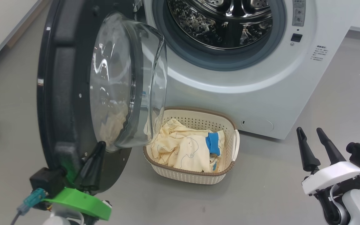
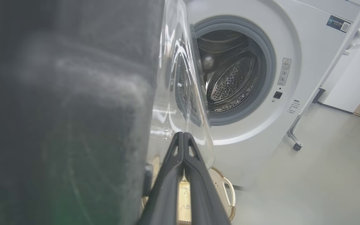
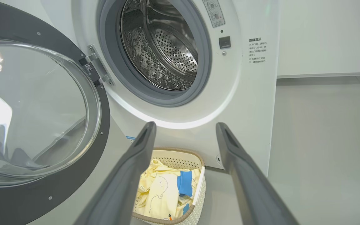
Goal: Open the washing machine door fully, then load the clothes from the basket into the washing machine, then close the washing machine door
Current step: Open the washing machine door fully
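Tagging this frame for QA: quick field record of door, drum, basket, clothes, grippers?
washing machine door: open, standing out leftward
drum: no clothes seen inside
basket: on floor before washing machine
clothes: in basket
left gripper: shut, tips at door's inner face beside glass
right gripper: open, empty, apart from basket

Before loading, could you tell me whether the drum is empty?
Empty as far as visible: the drum shows bare steel; the clothes lie in the basket.

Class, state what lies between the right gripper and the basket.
Only bare grey floor lies between the right gripper and the basket, as the head view shows.
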